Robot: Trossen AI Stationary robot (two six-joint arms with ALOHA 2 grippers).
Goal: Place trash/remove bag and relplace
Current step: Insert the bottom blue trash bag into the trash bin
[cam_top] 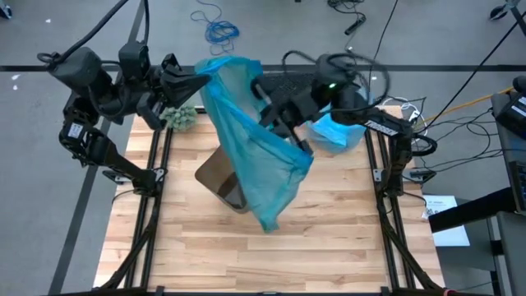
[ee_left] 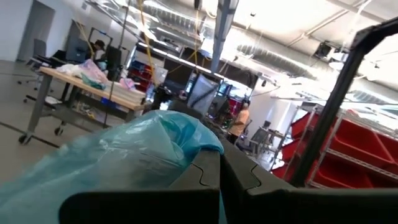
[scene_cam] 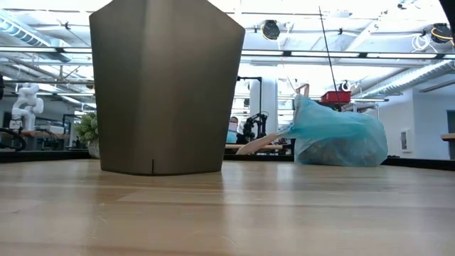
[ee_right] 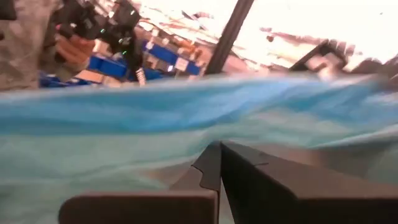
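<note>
One butcher-block table [cam_top: 271, 255] (pale wood), grey floor [cam_top: 49, 247], cables [cam_top: 220, 31] strewn

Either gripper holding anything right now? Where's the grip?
Only the left holds the bag: left gripper shut on its upper edge, right gripper shut but empty at the opening.
</note>
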